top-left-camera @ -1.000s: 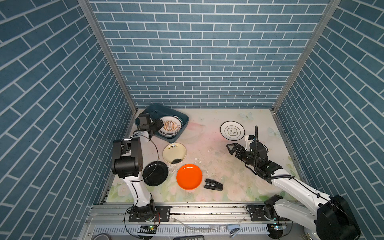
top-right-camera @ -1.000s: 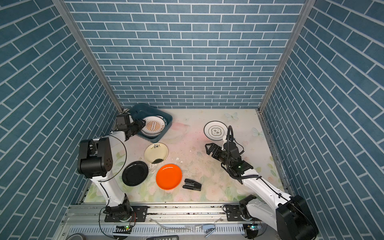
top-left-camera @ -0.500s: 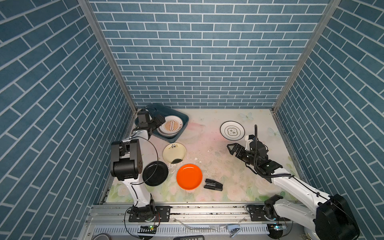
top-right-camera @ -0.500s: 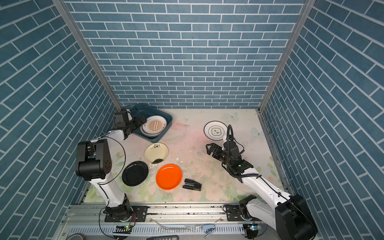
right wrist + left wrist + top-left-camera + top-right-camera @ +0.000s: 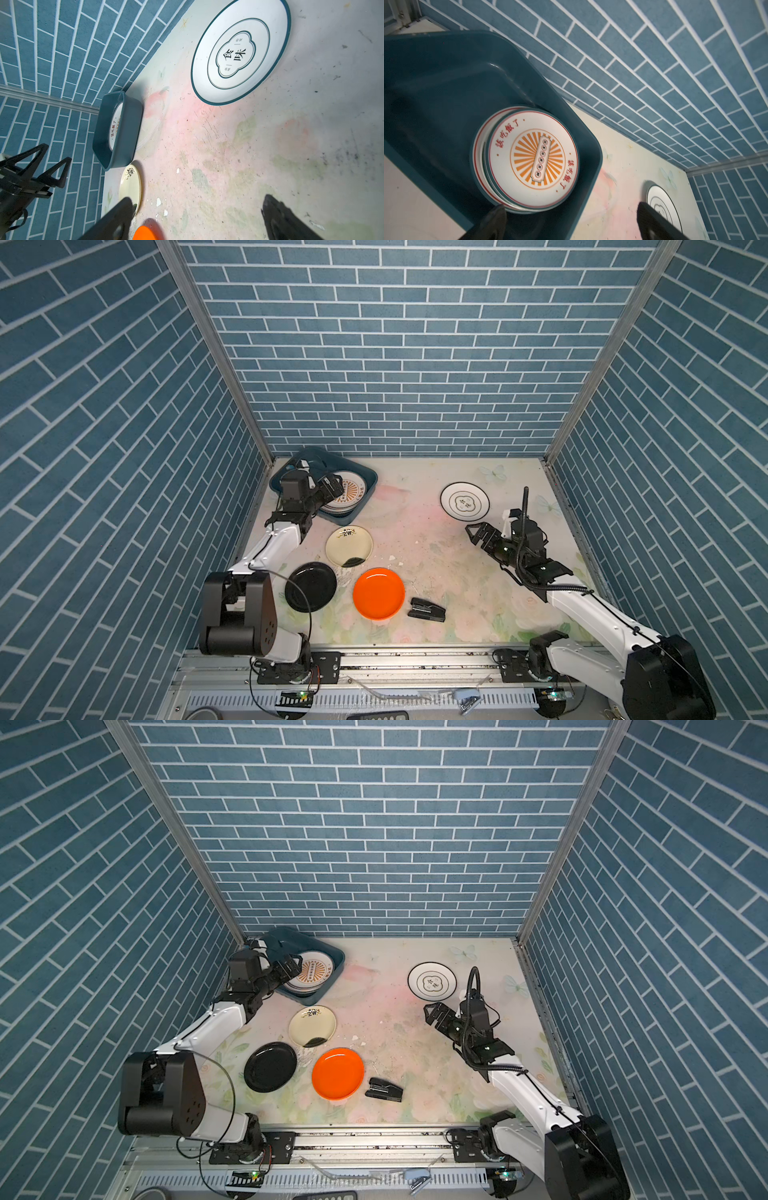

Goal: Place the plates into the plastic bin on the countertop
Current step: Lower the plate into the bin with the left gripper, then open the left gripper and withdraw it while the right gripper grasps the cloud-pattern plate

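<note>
Right, the bin (image 5: 322,458) sits in the back left corner of the countertop (image 5: 419,539). It is skewed to the blue brick walls (image 5: 395,364), with its long axis running from that corner out toward the open surface. A stack (image 5: 353,491) of plates lies flat in the end of the bin away from the corner, and the corner end is bare. The left gripper (image 5: 332,485) hovers at the stack's edge over the bin, spread wide and holding nothing. The cream plate (image 5: 349,546) lies just in front of the bin. The black plate (image 5: 311,587) and the orange plate (image 5: 378,593) lie farther out, and a stapler (image 5: 426,609) lies beyond the orange one. The emblem plate (image 5: 464,500) lies well apart from the bin, along the back. The right gripper (image 5: 478,531) is near that plate, aimed toward the bin, wide and empty. The surface is pale, floral, scuffed and speckled. The left wrist view shows the stack's top plate (image 5: 534,159) with an orange sunburst and red characters, and other plate rims beneath it. The right wrist view shows the bin (image 5: 126,128) side-on. Only the top views show the black plate and the stapler.
</note>
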Controlling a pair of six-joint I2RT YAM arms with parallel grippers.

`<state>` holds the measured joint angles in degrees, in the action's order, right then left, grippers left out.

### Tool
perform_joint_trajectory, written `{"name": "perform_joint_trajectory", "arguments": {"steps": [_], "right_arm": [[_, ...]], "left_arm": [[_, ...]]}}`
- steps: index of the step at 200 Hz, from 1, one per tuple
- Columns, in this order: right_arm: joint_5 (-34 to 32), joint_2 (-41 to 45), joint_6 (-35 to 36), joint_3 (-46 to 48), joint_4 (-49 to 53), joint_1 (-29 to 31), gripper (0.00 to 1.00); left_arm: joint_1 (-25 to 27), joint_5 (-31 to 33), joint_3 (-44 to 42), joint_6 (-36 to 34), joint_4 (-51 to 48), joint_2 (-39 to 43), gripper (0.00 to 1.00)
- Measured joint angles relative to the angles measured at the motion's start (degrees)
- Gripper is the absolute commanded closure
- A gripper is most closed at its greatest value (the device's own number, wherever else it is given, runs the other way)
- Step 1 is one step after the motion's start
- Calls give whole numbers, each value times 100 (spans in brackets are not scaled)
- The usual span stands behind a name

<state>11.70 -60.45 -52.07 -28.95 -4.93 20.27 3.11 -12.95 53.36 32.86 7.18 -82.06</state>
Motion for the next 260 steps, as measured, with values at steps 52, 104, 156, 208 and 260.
{"name": "perform_joint_trajectory", "arguments": {"steps": [52,104,156,208,260], "right_arm": [[278,7,13,179,195,-273,4],[243,520,96,313,916,-341,1],[33,1014,98,557,1390,-463,2],[24,734,157,533,1493,-540,3],[35,525,61,533,1309,-557,5]], "left_arm": [[691,275,-614,-229,-343,863,0],[1161,341,-1266,-247,-391,1360,1],[1353,356,-1285,-332,-562,1563,0],[1508,232,-1283,-448,-581,1027,1],[1694,153,-1285,-472,-610,1174,0]]}}
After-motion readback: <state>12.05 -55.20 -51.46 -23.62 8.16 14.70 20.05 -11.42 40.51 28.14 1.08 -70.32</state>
